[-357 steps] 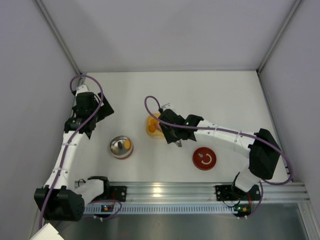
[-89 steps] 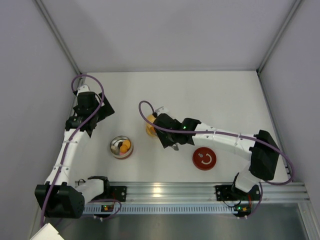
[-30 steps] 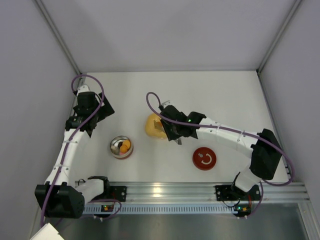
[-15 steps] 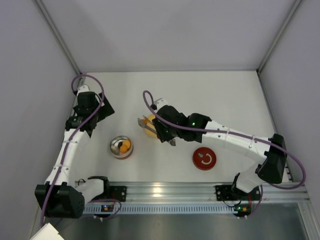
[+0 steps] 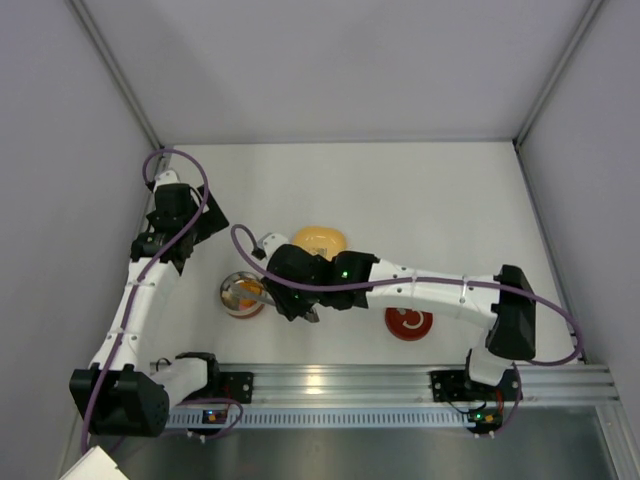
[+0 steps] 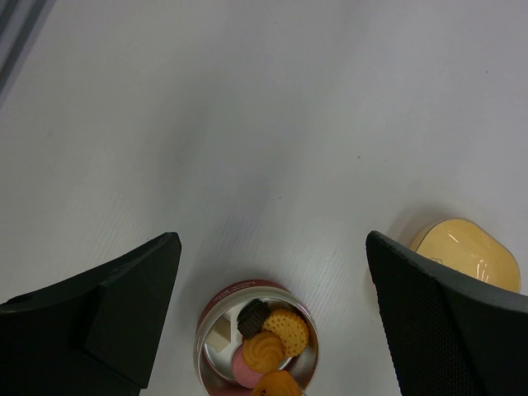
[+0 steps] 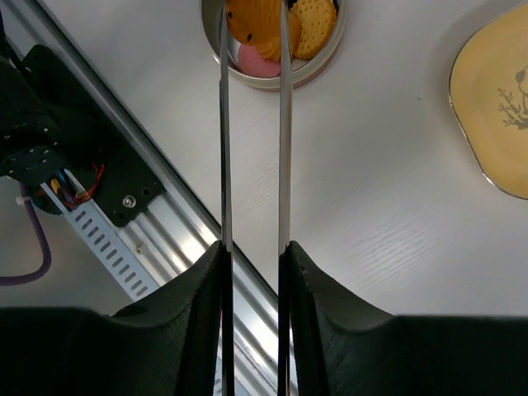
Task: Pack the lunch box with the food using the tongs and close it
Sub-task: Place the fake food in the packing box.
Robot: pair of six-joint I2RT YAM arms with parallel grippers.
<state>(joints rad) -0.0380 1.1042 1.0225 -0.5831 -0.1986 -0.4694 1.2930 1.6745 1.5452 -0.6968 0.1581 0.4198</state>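
Left to right: we found the left gripper (image 6: 272, 239) where it was before, jaws wide apart and empty. The lunch box (image 5: 243, 294) stood on the table (image 5: 430, 200) near the left arm, food (image 6: 268, 338) inside. The right gripper (image 7: 252, 264), clamped on the tongs (image 7: 223, 148), had swung left from the yellow dish (image 5: 318, 240); the tong tips now framed an orange piece (image 7: 252, 21) over the box. The red disc (image 5: 408, 322) had not moved.

White table (image 5: 430, 190): lunch box (image 5: 233, 293) near left, yellow dish (image 5: 318, 241) centre, red disc (image 5: 408, 325) near right.
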